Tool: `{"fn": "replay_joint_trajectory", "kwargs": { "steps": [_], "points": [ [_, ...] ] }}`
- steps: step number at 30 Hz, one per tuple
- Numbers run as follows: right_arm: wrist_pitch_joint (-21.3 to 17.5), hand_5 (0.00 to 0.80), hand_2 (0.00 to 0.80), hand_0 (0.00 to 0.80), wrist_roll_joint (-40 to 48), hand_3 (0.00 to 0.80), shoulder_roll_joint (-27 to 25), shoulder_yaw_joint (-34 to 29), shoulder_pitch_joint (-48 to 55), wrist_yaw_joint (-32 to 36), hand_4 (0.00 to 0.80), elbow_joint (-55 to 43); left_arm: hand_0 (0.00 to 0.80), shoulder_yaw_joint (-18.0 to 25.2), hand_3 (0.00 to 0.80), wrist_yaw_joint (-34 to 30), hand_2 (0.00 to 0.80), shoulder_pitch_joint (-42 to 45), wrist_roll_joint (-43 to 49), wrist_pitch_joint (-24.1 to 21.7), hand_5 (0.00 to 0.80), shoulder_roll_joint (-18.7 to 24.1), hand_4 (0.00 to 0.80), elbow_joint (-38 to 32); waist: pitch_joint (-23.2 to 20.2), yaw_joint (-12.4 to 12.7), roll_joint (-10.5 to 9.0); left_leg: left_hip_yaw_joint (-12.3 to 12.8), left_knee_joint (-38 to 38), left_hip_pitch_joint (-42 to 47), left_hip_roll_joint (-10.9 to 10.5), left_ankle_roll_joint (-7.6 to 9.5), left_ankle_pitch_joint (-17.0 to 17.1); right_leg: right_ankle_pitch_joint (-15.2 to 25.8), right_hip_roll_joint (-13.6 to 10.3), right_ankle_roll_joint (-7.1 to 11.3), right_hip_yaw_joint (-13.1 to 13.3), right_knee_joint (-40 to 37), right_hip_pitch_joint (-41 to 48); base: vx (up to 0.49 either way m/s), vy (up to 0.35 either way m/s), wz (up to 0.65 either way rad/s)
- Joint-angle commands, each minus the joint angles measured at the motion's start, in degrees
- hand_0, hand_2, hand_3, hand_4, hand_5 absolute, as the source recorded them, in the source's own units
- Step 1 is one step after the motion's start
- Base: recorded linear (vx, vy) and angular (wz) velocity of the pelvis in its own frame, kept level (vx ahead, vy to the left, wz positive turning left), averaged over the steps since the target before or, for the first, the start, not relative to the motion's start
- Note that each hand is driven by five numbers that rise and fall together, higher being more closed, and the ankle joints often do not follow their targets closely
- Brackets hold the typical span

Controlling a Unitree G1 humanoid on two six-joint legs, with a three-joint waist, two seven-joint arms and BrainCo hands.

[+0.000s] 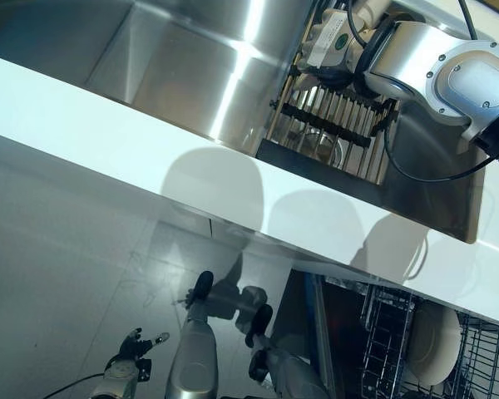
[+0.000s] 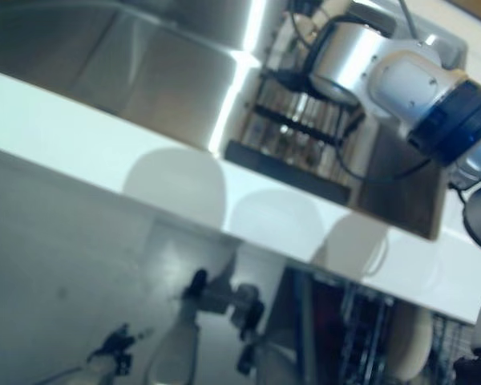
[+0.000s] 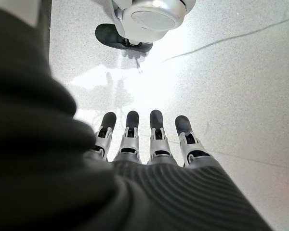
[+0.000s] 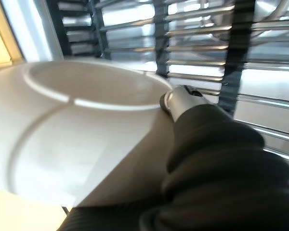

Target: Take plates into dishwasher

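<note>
The left robot hand (image 3: 149,144) hangs low over the floor (image 3: 241,72), well clear of the worktop (image 1: 108,141), its fingers straight and apart and holding nothing; it shows small at the lower left of the head views and looks idle. Along the worktop to the right lies the steel sink (image 1: 191,66), and at its right end stands a drying rack (image 1: 337,116) with the right arm reaching in over it. The right robot hand (image 4: 176,101) is on a white plate (image 4: 77,125) there, one finger showing at the plate's rim with the rack's bars just behind; how the fingers close I cannot tell, since the plate hides them. Below the worktop's right edge the dishwasher rack (image 1: 391,341) stands pulled out, one plate (image 1: 432,341) already upright in it. The step in hand seems to be taking the plate from the drying rack. The next move likely calls for lifting it clear of the bars, carrying it down past the worktop's edge, and setting it on edge in a free slot beside the loaded one.
</note>
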Motion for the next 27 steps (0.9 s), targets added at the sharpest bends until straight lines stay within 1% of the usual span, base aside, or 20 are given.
{"fn": "replay_joint_trajectory", "kwargs": {
  "steps": [1, 9, 15, 20, 22, 24, 26, 27],
  "points": [
    [1.08, 0.8, 0.8, 0.8, -1.78, 0.8, -0.38, 0.98, -3.55, 0.5, 0.8, 3.85, 0.0, 0.99, 0.0, 0.18, 0.0, 1.25, -1.09, -0.04, 0.0, 1.04, 0.0, -1.53, 0.42, 2.01, -1.34, 3.59, -0.43, 0.73, 0.77, 0.11, -2.46, 5.19, -4.56, 6.16, -0.06, -0.09, -1.58, 0.0, 0.0, 0.0],
    [2.14, 0.8, 0.8, 0.8, 1.03, 0.8, -0.11, 1.24, -3.41, -0.85, 0.8, 6.58, 0.0, 1.23, 0.0, 0.03, 0.0, 1.32, -0.23, -0.48, 0.0, 1.05, 0.0, -1.03, -1.62, 1.94, -1.88, 3.86, -0.43, 2.07, 0.97, 0.09, -3.08, 4.81, -4.57, 6.27, 0.15, -0.09, -0.52, 0.0, 0.0, 0.0],
    [3.48, 0.8, 0.8, 0.8, 5.43, 0.8, -0.18, 0.73, -3.37, -4.38, 0.8, 7.6, 0.0, 1.4, 0.0, 0.54, 0.0, 1.25, 0.76, -0.86, 0.0, 0.66, 0.0, 0.18, -3.96, 1.34, -2.41, 4.6, -0.43, 3.84, 1.32, 0.07, -3.89, 4.37, -4.47, 6.43, 0.97, -0.09, 0.66, -0.002, -0.012, 0.0],
    [6.2, 0.8, 0.8, 0.8, 14.61, 0.8, -0.86, -0.38, -3.24, -9.14, 0.8, 8.33, 0.0, 1.49, 0.0, 1.24, 0.0, 1.43, 1.97, -1.28, 0.0, -0.04, 0.0, 1.65, -6.84, 0.42, -2.84, 5.52, -0.43, 6.1, 1.38, 0.08, -4.6, 4.0, -4.51, 6.57, 1.73, -0.09, 2.34, 0.012, -0.016, -0.07],
    [6.89, 0.8, 0.8, 0.8, 16.45, 0.8, -1.12, -0.67, -3.05, -9.41, 0.8, 8.42, 0.0, 1.51, 0.0, 1.35, 0.0, 1.53, 2.29, -1.49, 0.0, -0.17, 0.0, 2.08, -7.49, 0.2, -2.92, 5.71, -0.43, 6.65, 1.37, 0.09, -4.78, 3.91, -4.51, 6.59, 1.89, -0.09, 2.73, 0.017, -0.015, -0.1],
    [8.29, 0.8, 0.8, 0.8, 22.5, 0.8, -1.43, -1.59, -2.54, -11.15, 0.8, 8.97, 0.0, 1.84, 0.0, 1.61, 0.0, 1.72, 3.17, -1.91, 0.0, -0.47, 0.0, 3.14, -9.02, -0.32, -3.2, 6.3, -0.43, 7.85, 1.51, -0.06, -5.18, 3.66, -4.52, 6.7, 2.38, -0.09, 3.56, 0.011, -0.012, -0.03],
    [8.73, 0.8, 0.8, 0.8, 25.01, 0.8, -1.57, -2.45, -1.87, -11.94, 0.8, 9.31, 0.0, 1.85, 0.0, 1.66, 0.0, 1.83, 3.38, -2.02, 0.0, -0.62, 0.0, 3.71, -9.8, -0.61, -3.22, 6.6, -0.43, 8.6, 1.53, -0.04, -5.39, 3.56, -4.51, 6.69, 2.64, -0.09, 4.1, 0.041, -0.017, -0.04],
    [9.65, 0.8, 0.8, 0.8, 27.44, 0.8, -1.58, -3.19, -1.44, -12.43, 0.8, 9.64, 0.0, 1.82, 0.0, 1.68, 0.0, 1.84, 3.79, -2.07, 0.0, -0.8, 0.0, 4.17, -10.49, -0.78, -3.24, 6.86, -0.43, 9.23, 1.57, -0.07, -5.64, 3.4, -4.53, 6.7, 2.81, -0.09, 4.56, 0.051, -0.022, -0.11]
  ]
}}
